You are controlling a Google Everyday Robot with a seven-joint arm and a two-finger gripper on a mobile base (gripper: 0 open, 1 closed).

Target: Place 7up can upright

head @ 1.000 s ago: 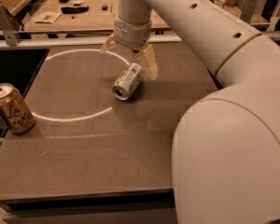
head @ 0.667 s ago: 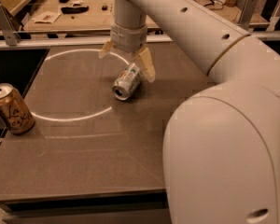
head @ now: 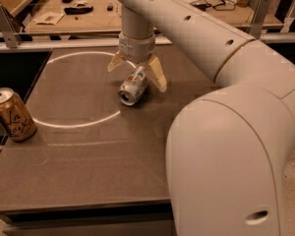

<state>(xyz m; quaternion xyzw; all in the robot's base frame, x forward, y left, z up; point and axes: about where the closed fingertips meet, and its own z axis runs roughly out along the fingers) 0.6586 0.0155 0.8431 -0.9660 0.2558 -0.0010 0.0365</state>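
Observation:
The 7up can point(head: 133, 86) lies on its side on the dark table point(head: 88, 156), its silver top facing the front left. It is silver-white with green and red marks. My gripper point(head: 136, 73) hangs just above the can's far end. Its two tan fingers point(head: 157, 75) are spread wide, one on each side of the can, not closed on it.
A gold-orange can with black script point(head: 12, 114) stands upright at the table's left edge. A bright ring of light point(head: 78, 124) curves across the tabletop. My large white arm point(head: 236, 146) fills the right foreground. A workbench with small items point(head: 78, 9) lies behind a metal rail.
My gripper and arm have lowered slightly over the can. The can has stayed on its side in the same place.

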